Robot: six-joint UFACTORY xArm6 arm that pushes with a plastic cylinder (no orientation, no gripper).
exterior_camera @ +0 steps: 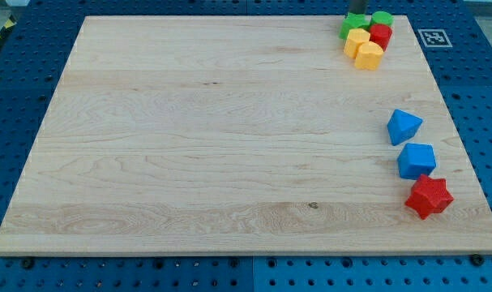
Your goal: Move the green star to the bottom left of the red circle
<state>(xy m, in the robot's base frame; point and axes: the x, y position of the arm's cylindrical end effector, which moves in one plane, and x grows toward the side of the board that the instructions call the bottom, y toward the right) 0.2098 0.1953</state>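
The pale wooden board lay bare across its left and middle. At its far right corner the green star-shaped block sat packed against two yellow blocks, the red round block and another green block, with my tip touching its far edge, holding nothing. A good push would have nudged the star gently nearward and left around the yellows, without dragging the red circle.

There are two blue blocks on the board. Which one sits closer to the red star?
The lower blue block, the chunkier one: its bottom corner nearly meets the red star. The other blue block lies above it, farther up the view's right edge.
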